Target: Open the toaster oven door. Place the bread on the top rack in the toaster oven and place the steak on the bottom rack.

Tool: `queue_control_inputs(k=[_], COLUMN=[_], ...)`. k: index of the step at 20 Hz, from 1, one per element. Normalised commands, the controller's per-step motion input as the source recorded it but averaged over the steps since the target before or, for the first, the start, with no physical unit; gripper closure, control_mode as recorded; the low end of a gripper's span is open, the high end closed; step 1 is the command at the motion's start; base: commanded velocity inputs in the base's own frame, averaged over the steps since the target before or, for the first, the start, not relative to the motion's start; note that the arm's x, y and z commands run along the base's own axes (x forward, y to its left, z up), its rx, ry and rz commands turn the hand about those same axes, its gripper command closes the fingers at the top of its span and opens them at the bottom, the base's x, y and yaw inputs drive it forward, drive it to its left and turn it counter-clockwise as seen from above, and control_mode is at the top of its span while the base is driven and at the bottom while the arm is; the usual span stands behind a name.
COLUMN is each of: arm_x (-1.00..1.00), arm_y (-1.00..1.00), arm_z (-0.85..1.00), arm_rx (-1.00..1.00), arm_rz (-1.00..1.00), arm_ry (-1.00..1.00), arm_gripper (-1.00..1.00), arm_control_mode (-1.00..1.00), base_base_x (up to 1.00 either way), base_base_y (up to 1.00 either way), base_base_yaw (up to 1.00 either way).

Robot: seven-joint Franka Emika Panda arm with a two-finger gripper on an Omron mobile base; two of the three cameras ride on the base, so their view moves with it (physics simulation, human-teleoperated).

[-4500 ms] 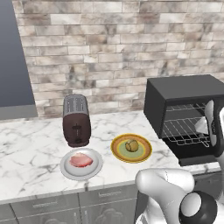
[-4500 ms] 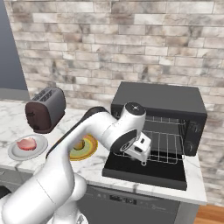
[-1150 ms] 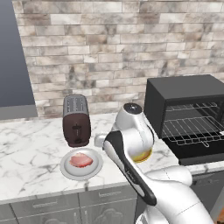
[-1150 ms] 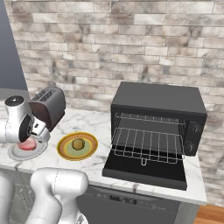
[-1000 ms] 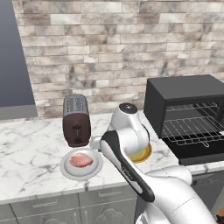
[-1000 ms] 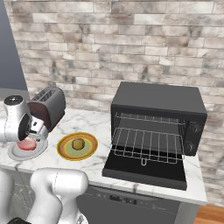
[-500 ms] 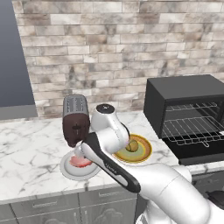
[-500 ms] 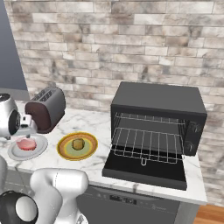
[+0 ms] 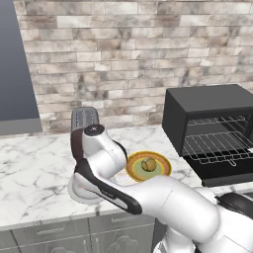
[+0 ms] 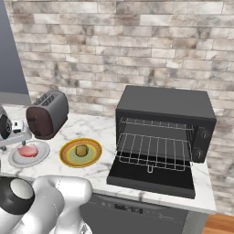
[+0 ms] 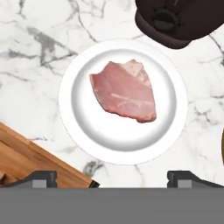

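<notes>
Pincer [image 11: 112,177] hangs w/ jaws spread wide & empty, tips poking up at the near edge of hand view, one each side. Straight below/ahead of it: the steak [image 11: 124,96], flat pinkish slab w/ paler fat at one corner, lying centred on a plain white plate [image 11: 76,127], not touching the rim. Prob. light but soft & floppy, wet-slick too, so likely to sag or slide if pinched at a corner; best bet seems to be coming down across its narrower middle, tips straddling the slab, closing on both long edges. It's thin, so tips must go nearly to the plate, w/ risk of scraping or shoving the plate along the marble surface [image 11: 30,52]. Just beyond the plate, the dark brown slot toaster [image 11: 181,22] sits close, its base nearly at the rim, so it could catch a finger if the hand drifts that way. On the near side, a wooden corner [image 11: 26,159] shows by one tip; can't tell what it belongs to. Further out to the side, the bread [image 10: 81,150] sits on a yellow-rimmed green plate [image 10: 68,157], clear of the approach. Well beyond that, the toaster oven [image 10: 164,121] w/ door [image 10: 151,180] already dropped flat; top rack [image 10: 157,125] & bottom rack [image 10: 153,153] both bare, bottom rack seems pulled out some. Carry path past the bread plate looks open.
</notes>
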Motion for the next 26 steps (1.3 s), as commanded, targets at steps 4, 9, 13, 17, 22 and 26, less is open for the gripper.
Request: queue_control_inputs(k=[4, 9, 13, 17, 22, 26], arm_x=[0.14, 0.0, 0.0, 0.1, 0.36, 0.41], arm_y=[0.14, 0.03, 0.04, 0.0, 0.02, 0.07], arm_z=[-0.4, -0.22, -0.15, -0.19, -0.14, -0.17], arm_rx=[-0.11, -0.02, 0.0, 0.01, 0.04, 0.03], arm_rz=[0.01, 0.01, 0.0, 0.0, 0.0, 0.0], arm_ry=[-0.03, -0.17, -0.12, -0.02, 0.0, 0.0], arm_gripper=[-1.0, -1.0, -1.0, -1.0, -1.0, -1.0], arm_control_mode=[-1.0, -1.0, -1.0, -1.0, -1.0, -1.0], base_base_x=[0.0, 0.0, 0.0, 0.0, 0.0, 0.0], base_base_y=[0.0, 0.0, 0.0, 0.0, 0.0, 0.0], base_base_yaw=[0.0, 0.0, 0.0, 0.0, 0.0, 0.0])
